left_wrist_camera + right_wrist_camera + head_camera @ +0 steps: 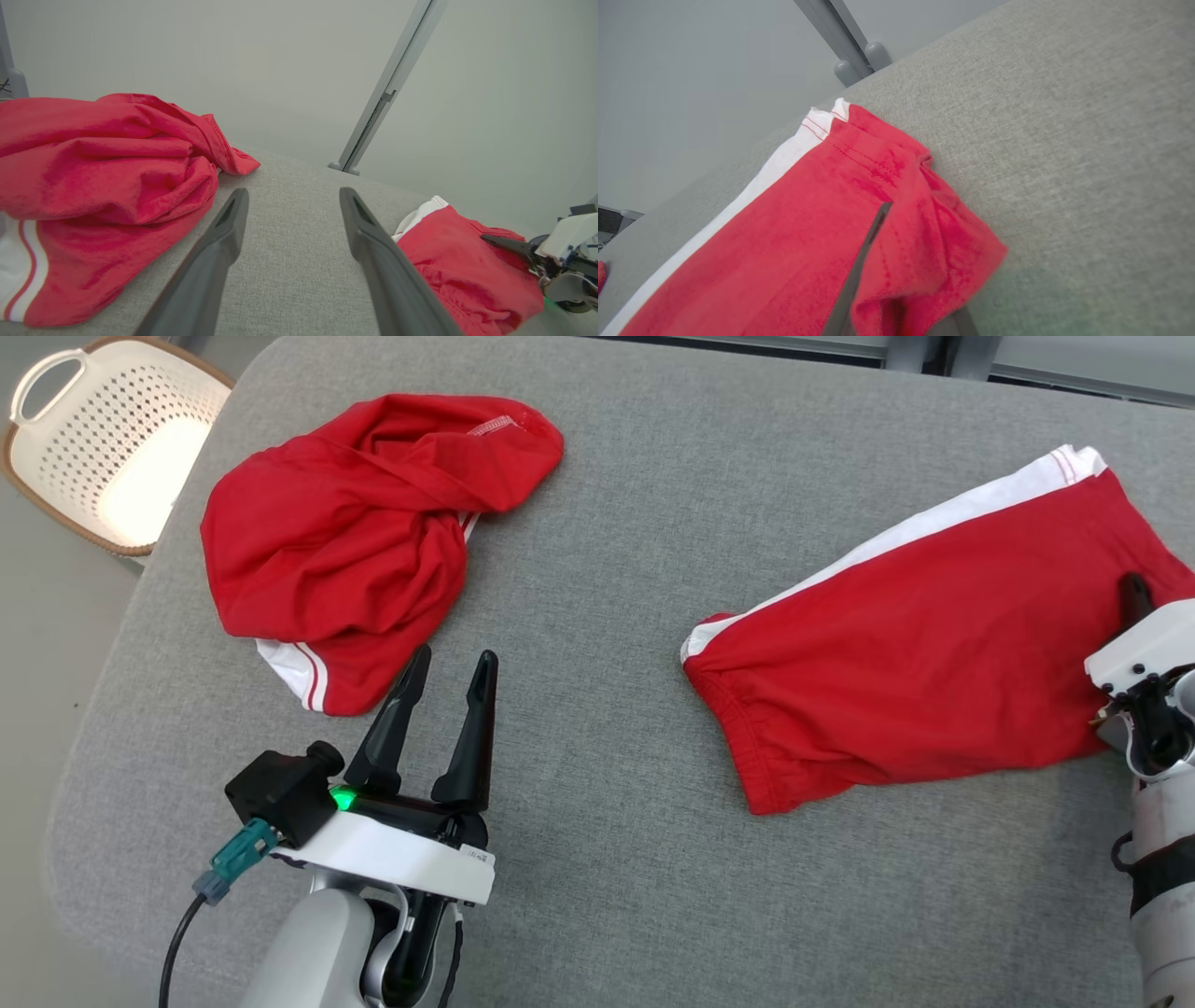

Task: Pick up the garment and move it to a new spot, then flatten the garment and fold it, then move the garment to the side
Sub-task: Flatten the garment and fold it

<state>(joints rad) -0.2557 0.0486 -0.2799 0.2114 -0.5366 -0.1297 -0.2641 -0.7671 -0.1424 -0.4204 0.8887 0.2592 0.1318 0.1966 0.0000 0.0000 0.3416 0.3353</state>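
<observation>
Right claw [1134,602] is clamped shut on the flat red garment [934,644], gripping its right-hand edge. In my right wrist view one dark finger [864,261] lies on top of the cloth and a fold of red fabric is bunched between the fingers; the other finger is mostly hidden under the cloth. That garment lies on the right side of the grey padded table [607,569], spread fairly flat and angled. A white stripe runs along its far edge and a gathered hem is at its left end. Left claw [455,663] is wide apart and holding nothing, sitting low over the table at the near left with its fingers pointing away from me. The tips are just beside the near edge of the crumpled red garment [345,541]; can't tell whether they touch it. That one is heaped on the far left of the table with a white-and-red striped edge showing at its near side, well apart from the flat one. A white perforated basket [112,439] sits off the table's far left corner.
</observation>
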